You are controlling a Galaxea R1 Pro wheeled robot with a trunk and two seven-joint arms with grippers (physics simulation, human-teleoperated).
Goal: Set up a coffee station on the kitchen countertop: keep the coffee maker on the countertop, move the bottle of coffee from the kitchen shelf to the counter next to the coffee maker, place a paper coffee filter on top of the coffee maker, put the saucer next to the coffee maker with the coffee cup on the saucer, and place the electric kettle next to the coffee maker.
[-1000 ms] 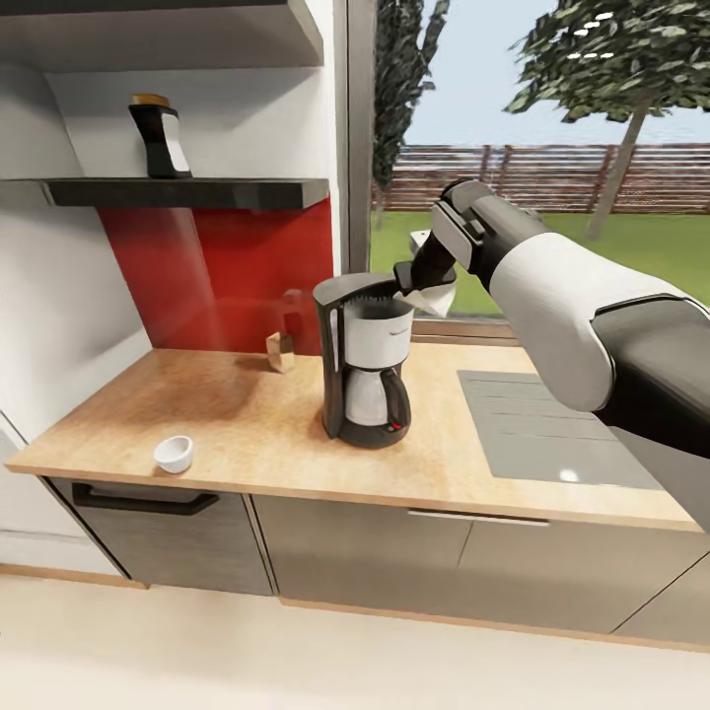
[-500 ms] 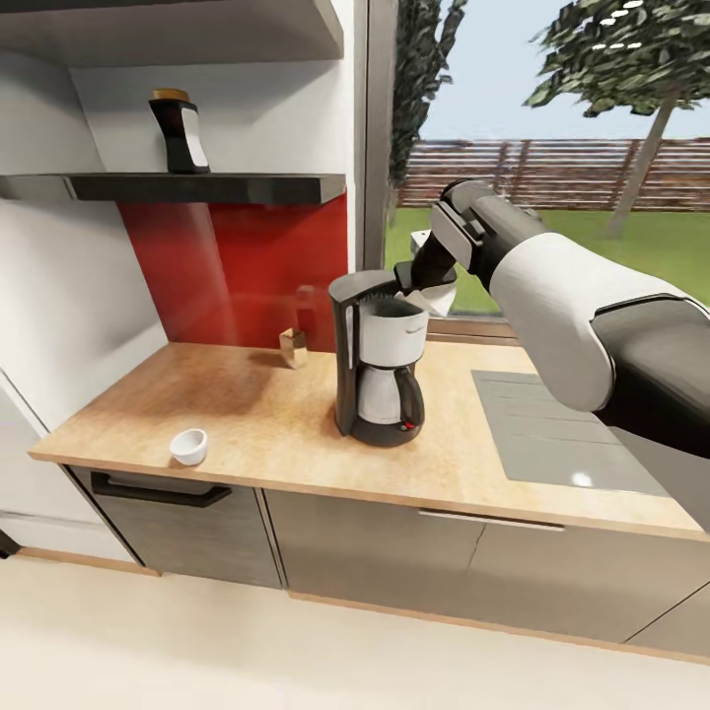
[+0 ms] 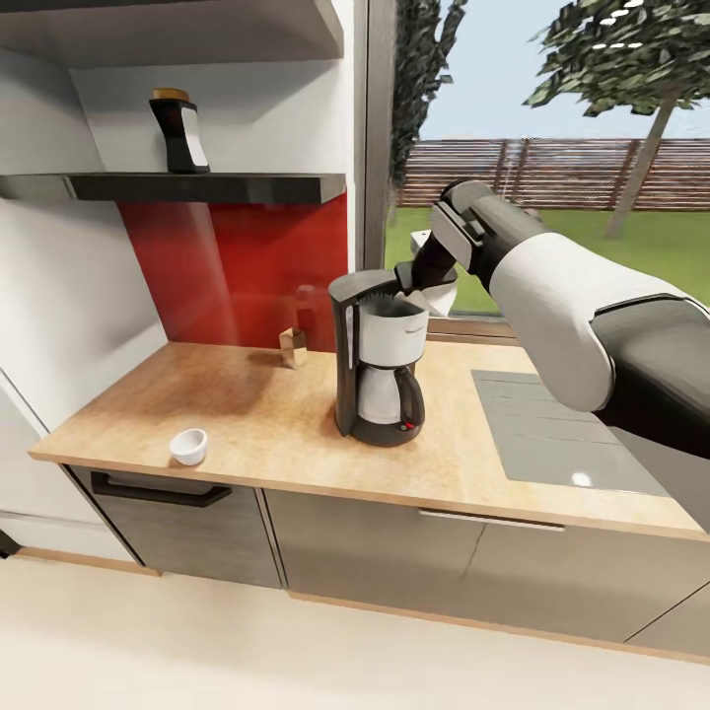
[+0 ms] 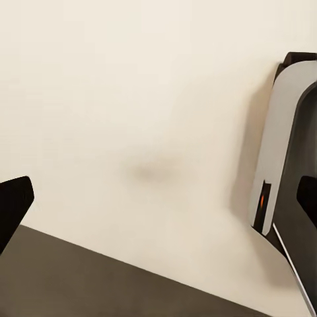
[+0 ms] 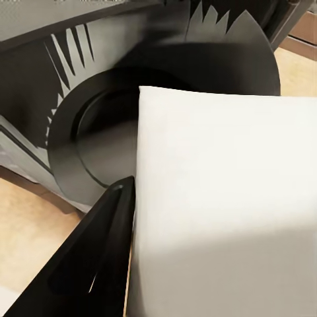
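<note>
Right gripper (image 3: 414,283): closed on paper coffee filter (image 3: 437,296), white sheet pinched against a dark finger (image 5: 99,264), held just above the open black basket at the top of the coffee maker (image 3: 378,360). Coffee maker: upright on the surface (image 3: 256,424), carafe in place, red switch low on the front. Left gripper (image 4: 158,205): dark fingertips well apart at opposite edges of the wrist view, holding nothing, facing a pale floor. Coffee cup (image 3: 188,446): white, upright, near the front left corner of the surface, well apart from the coffee maker. Bottle of coffee (image 3: 180,132): upright on the kitchen shelf (image 3: 207,187), white label present, writing too small to read. Small wooden block (image 3: 292,347): against the red backsplash, behind and left of the coffee maker.
</note>
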